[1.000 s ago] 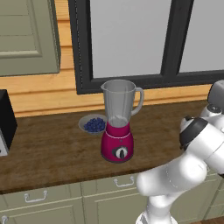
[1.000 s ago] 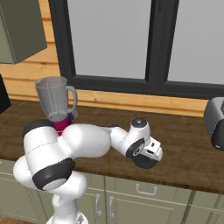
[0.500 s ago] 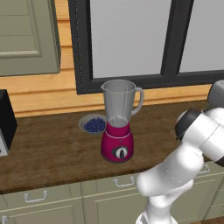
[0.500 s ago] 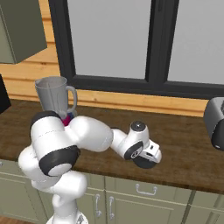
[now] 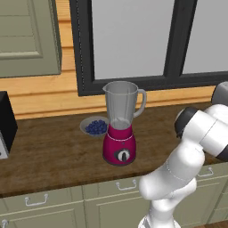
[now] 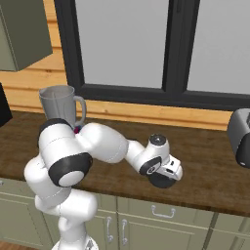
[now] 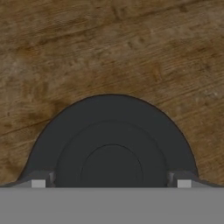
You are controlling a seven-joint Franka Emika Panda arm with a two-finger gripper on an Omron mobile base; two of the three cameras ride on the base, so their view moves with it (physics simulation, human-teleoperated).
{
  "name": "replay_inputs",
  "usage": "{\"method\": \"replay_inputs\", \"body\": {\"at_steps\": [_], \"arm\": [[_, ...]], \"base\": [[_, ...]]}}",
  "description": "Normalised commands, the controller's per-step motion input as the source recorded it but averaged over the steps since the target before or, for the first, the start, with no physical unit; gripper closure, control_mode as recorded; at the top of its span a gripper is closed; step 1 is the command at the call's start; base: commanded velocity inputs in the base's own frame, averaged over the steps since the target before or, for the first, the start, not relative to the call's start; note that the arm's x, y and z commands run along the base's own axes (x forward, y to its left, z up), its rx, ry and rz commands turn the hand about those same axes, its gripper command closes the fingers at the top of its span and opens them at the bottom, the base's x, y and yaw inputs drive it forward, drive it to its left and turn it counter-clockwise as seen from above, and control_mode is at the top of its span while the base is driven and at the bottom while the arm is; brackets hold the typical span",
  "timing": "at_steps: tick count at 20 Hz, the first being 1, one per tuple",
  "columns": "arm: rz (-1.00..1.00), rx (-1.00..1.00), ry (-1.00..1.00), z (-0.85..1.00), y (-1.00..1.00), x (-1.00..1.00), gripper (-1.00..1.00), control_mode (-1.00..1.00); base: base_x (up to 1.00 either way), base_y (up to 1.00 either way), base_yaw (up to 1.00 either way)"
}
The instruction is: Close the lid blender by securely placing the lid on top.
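The blender [image 5: 120,125], with a magenta base, a round dial and a clear grey jar, stands open-topped on the wooden counter [image 5: 53,156]. From the right base view its jar [image 6: 58,101] rises behind my arm's shoulder. The lid [image 7: 111,140], a flat round black disc, lies flat on the counter to the blender's right. My gripper [image 7: 111,183] hangs straight over it, open, with one fingertip at each side of the disc. In the right base view the gripper [image 6: 165,177] points down near the counter's front edge, with the lid [image 6: 163,182] dark beneath it.
A small bowl of blueberries [image 5: 95,127] sits just left of and behind the blender. A black appliance [image 5: 6,124] stands at the counter's far left and a grey toaster [image 6: 240,136] at its far right. A dark-framed window runs along the back wall.
The hand has sunk slightly toward the lid, and the arm's elbow has swung up and nearer the blender. The jaws have stayed wide.
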Motion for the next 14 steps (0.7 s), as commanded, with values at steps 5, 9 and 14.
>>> {"method": "replay_inputs", "body": {"at_steps": [5, 9, 14], "arm": [[0.00, 0.00, 0.00, -0.12, -0.03, 0.11, -1.00, -1.00], [0.00, 0.00, 0.00, -0.26, 0.00, 0.01, 1.00, -1.00], [0.00, 0.00, 0.00, -0.32, 0.00, 0.00, 1.00, -1.00]], "base": [[0.00, 0.00, 0.00], [0.00, 0.00, 0.00], [0.00, 0.00, 0.00]]}}
